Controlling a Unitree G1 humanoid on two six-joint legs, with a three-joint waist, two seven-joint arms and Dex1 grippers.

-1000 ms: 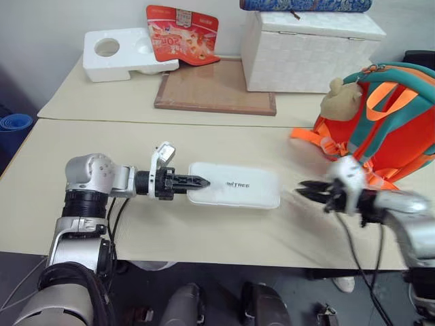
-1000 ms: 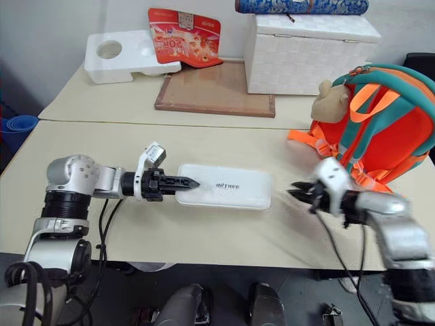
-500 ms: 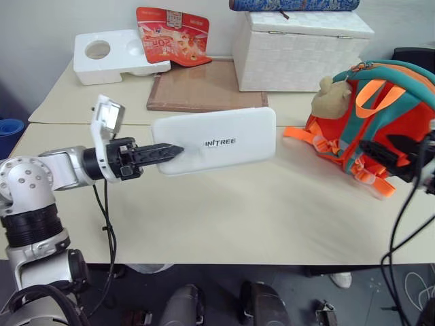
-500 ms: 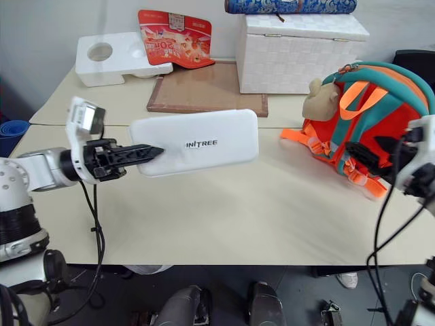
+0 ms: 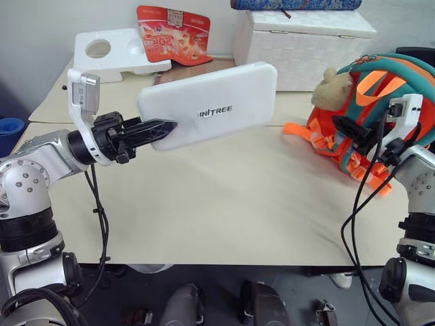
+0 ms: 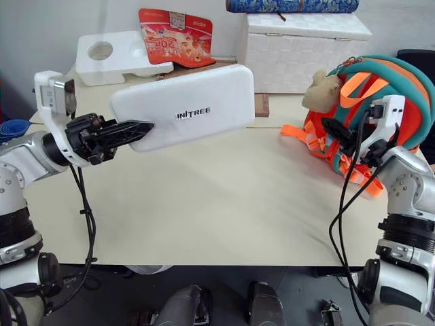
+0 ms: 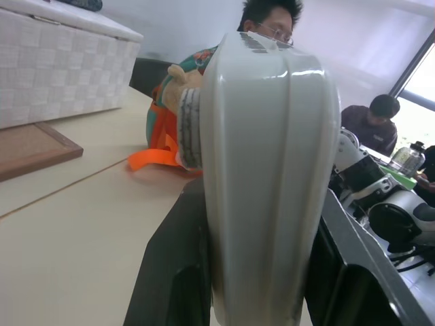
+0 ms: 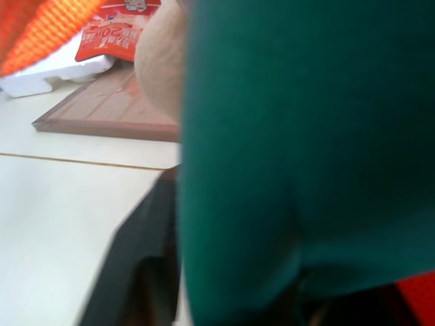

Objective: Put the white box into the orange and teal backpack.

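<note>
The left arm reaches out from the left side of the table, forearm raised and angled inward, its wrist rolled so the camera bracket stands upward. The left gripper [image 5: 160, 127] points roughly level toward the table's middle, its two black fingers [image 7: 170, 285] clamped on one short end of the white box [image 5: 211, 103], which is lifted off the table. The right arm rises at the table's right edge, elbow bent. The right gripper [image 5: 345, 127] points inward, closing around a teal strap of the orange and teal backpack [image 5: 397, 95].
</note>
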